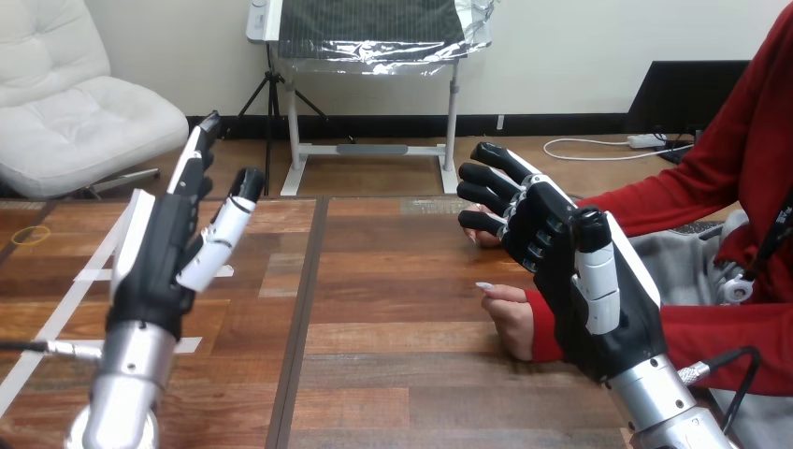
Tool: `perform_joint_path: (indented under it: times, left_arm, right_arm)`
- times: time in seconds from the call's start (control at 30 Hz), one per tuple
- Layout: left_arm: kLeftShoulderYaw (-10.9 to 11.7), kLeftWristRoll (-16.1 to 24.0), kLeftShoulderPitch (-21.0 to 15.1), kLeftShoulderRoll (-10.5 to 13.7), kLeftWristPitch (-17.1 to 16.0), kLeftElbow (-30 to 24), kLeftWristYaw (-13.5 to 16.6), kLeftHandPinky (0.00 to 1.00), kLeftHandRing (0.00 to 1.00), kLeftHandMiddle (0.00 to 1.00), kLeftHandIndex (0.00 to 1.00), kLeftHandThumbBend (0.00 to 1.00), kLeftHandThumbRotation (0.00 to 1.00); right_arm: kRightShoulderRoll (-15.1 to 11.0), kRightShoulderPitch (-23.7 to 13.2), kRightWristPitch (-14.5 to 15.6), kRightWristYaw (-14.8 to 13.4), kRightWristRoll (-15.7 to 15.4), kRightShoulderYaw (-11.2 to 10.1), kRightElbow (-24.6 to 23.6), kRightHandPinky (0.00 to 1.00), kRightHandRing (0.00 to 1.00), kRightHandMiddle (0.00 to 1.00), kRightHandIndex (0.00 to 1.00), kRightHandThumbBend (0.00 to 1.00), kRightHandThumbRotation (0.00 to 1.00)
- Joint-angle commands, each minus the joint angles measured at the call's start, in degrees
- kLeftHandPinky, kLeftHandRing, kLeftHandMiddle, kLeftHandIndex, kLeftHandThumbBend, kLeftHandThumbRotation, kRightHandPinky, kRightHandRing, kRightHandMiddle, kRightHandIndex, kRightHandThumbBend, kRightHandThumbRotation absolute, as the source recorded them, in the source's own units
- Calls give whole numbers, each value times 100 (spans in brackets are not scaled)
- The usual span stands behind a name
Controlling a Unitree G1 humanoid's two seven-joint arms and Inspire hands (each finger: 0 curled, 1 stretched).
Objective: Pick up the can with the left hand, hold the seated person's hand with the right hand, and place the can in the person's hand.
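Note:
My left hand (159,253) is raised over the table's left part, open, its fingers straight and pointing up and away, with nothing in it. Over the right part my right hand (584,290) is also raised and open, fingers spread and slightly bent toward the left. The person's hand (512,323) rests on the table just left of my right palm, loosely closed, close to it; I cannot tell whether they touch. A small part of the person's other hand (476,238) shows behind my right fingers (491,196), which are not curled round it.
The wooden table (393,374) has white tape lines (84,276) on its left part and a small yellow ring (31,235) at the far left. The person's red-sleeved arms (720,327) fill the right side.

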Motion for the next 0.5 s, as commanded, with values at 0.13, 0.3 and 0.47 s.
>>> perform_joint_path:
  times: [0.13,0.3,0.47]
  left_arm:
    - [114,57,-1167,387,-52,969,134,91,99,100,99,57,77]
    - [97,162,-1549,532,-130,1524,266,93,99,100,99,56,76]
    - [56,239,-1903,675,-228,2081,342,94,99,100,100,55,75]
  right_arm:
    - [-57,-480,-96,54,-1,-40,11,82,88,87,89,87,100]
    - [-62,-500,-125,82,20,-55,34,81,87,87,89,87,100]
    - [-60,-496,-72,98,63,-65,2,81,87,87,89,89,100]
